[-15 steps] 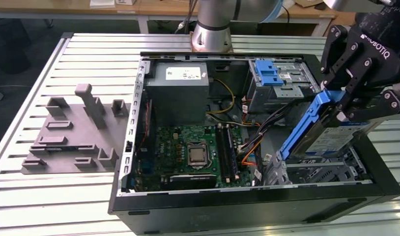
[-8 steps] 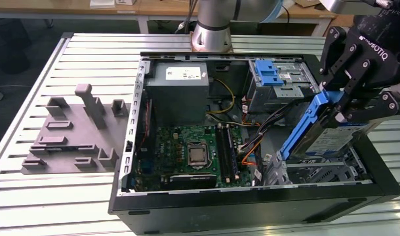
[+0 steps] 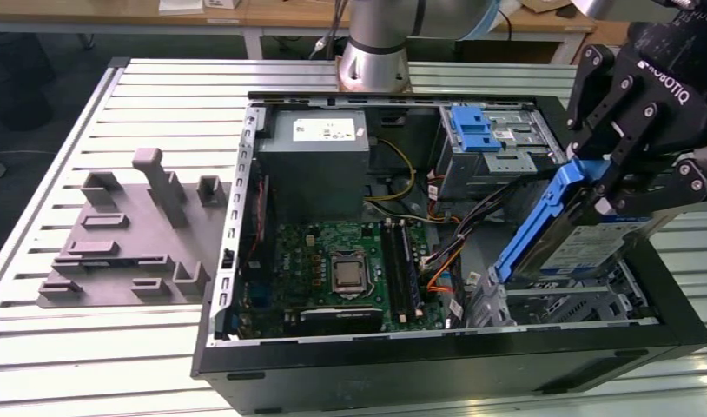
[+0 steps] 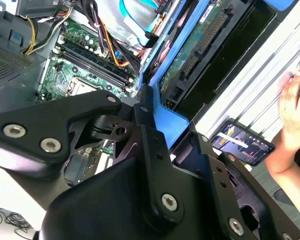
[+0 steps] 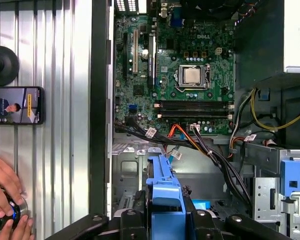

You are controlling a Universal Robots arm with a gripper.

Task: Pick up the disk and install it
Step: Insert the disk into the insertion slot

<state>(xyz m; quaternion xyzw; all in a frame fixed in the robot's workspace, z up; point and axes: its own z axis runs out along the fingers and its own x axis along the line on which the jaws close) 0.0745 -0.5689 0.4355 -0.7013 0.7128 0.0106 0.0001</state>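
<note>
End effector (image 3: 614, 187) pinching the disk (image 3: 585, 239) by its blue carrier edge: rigid, dense, shock-sensitive; avoid the exposed board side.

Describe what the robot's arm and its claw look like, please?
The arm is a smooth silver-grey tube with a pale blue cap at one joint. Its gripper is matte black, built of angular linked plates with silver screw heads and white lettering; the fingers are thick and blocky.

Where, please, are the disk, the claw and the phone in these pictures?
the disk (image 3: 585, 248), exterior view, on its white label.
the claw (image 3: 614, 187), exterior view, between its fingertips.
the phone (image 5: 15, 105), first wrist view, on its screen.
</note>
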